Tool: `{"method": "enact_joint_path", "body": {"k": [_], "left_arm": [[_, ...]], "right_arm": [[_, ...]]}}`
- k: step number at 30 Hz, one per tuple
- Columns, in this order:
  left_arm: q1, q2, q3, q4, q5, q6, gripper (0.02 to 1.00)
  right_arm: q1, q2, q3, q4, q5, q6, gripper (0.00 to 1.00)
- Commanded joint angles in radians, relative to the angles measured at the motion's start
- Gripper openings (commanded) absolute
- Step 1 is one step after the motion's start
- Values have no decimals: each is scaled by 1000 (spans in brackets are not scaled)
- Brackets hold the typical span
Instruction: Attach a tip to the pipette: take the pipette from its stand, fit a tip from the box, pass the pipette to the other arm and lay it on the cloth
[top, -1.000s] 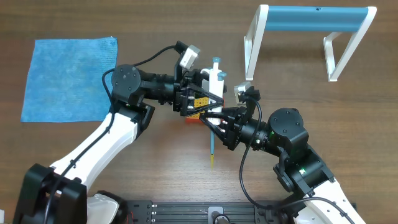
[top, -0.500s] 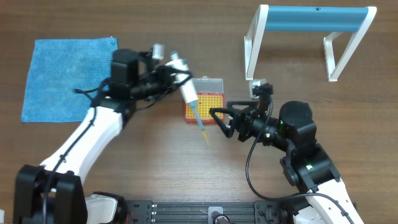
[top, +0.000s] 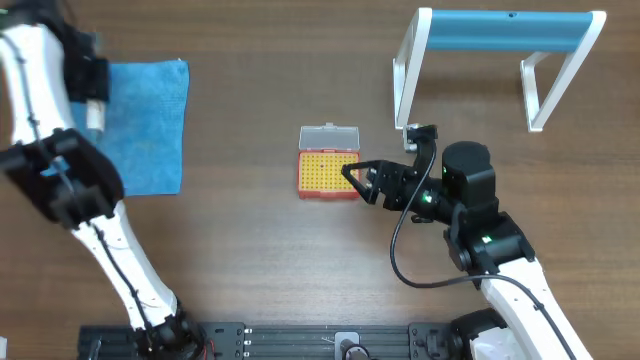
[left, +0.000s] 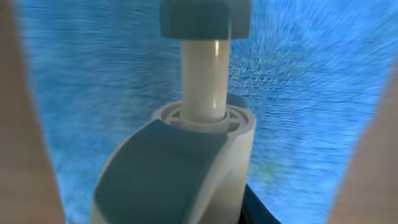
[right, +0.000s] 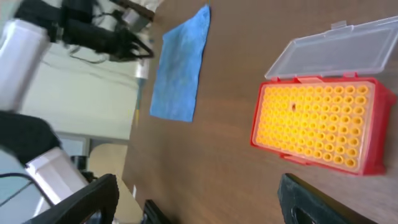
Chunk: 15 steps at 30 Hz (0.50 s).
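Overhead, we see a brown wooden table (top: 250, 270) with two robot arms rising from the bottom edge. At the far left of the frame stands the left arm, with the left gripper (top: 88, 88) at the upper left, over the left edge of a blue cloth (top: 150, 130). Its claw is closed on the pipette (top: 95, 113). The left wrist camera looks down on the pipette's blue-grey plunger button (left: 205, 18), white shaft and rounded body, with blurred brown table on each side and blue weave behind. Seen far off from the right wrist camera, the pipette hangs roughly upright from that claw, with what looks like a thin yellow tip (right: 136, 117) at its lower end. We cannot tell whether it touches the cloth

Near the centre of the top frame sits the red tip box (top: 328, 175), filled with yellow tips, its clear lid (top: 330, 137) folded open toward the top of the frame. One cell in the yellow grid shows dark. The right gripper (top: 352, 180) sits just right of the box, its claw spread wide, and its two dark fingers (right: 93, 199) show at the bottom of the wrist view. At the upper right stands the pipette stand (top: 505, 30), a white frame with a blue crossbar, well apart from the box
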Motion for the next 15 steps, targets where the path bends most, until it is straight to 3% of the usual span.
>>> {"method": "enact_joint_path", "body": {"k": [1,5,7,12,15], "left_arm": [[-11,129,20,46,-115,126,27],[-8,164,20,87,-101,125,27],[-8,174,20,117,-34,99,29],[-2,198,19,143,35,36,27],[-2,198,19,140,35,35,29]], "right_arm": [[-3,15,6,90,-6,86,831],[-3,15,6,90,-5,102,833],[-2,15,6,90,-1,104,831],[-3,15,6,90,2,104,831],[-3,15,6,90,2,104,831]]}}
